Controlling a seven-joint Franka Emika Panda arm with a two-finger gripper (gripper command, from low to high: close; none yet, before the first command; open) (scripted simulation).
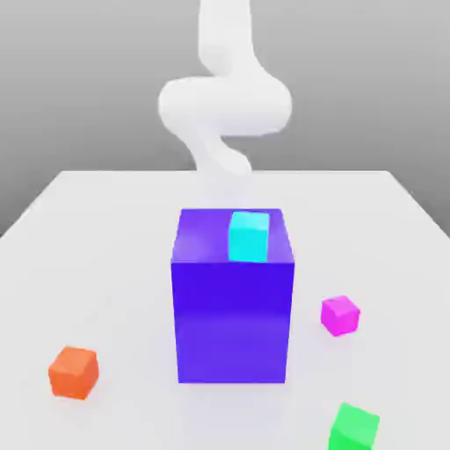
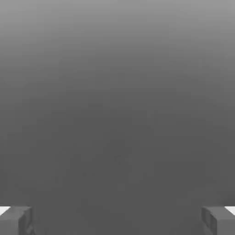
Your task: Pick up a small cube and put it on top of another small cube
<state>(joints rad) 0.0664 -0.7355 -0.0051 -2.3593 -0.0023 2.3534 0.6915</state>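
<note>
The small cube (image 1: 340, 315), glossy magenta-pink, rests on the white table at the exterior view's right, just right of the big purple-blue block (image 1: 233, 308). A cyan cube (image 1: 249, 235) sits on top of that block. My white arm (image 1: 224, 101) curls up behind the block, far from the magenta cube. In the hand view my gripper (image 2: 117, 221) is open. Its two grey fingertips (image 2: 16, 221) stand wide apart with nothing between them, against a plain grey background.
An orange cube (image 1: 73, 372) lies at the front on the exterior view's left. A green cube (image 1: 354, 428) lies at the front right. The tall purple-blue block stands in the middle of the white table (image 1: 105, 228).
</note>
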